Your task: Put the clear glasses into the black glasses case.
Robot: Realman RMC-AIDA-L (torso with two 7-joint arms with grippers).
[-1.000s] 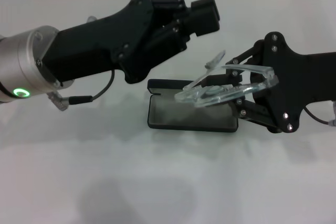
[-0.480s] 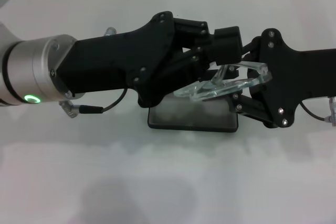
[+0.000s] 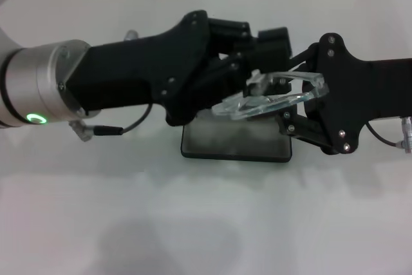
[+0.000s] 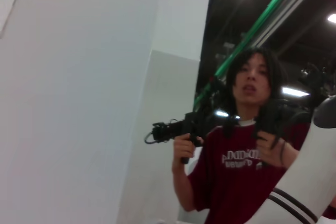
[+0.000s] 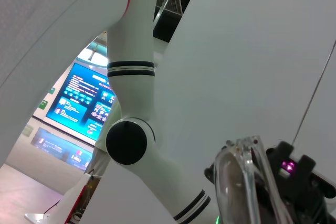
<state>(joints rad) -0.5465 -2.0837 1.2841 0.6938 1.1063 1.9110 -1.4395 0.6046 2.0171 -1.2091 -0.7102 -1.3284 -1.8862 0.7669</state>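
Note:
In the head view the clear glasses (image 3: 270, 100) hang roughly level above the black glasses case (image 3: 232, 156), which lies open on the white table with its grey lining up. My right gripper (image 3: 295, 102) comes in from the right and is shut on the glasses' middle. My left gripper (image 3: 261, 57) reaches in from the left and sits just behind and over the glasses, touching or nearly touching their folded arm. The right wrist view shows the glasses (image 5: 244, 182) edge-on, close to the camera. The left wrist view shows none of the task's things.
A thin black cable (image 3: 125, 125) hangs from my left arm over the table left of the case. A white table surface (image 3: 206, 223) lies in front of the case. A person (image 4: 247, 171) stands beyond the table in the left wrist view.
My left gripper moved right and in over the glasses. The glasses' raised arm has come down flatter and the frame now sits more level, slightly higher over the case.

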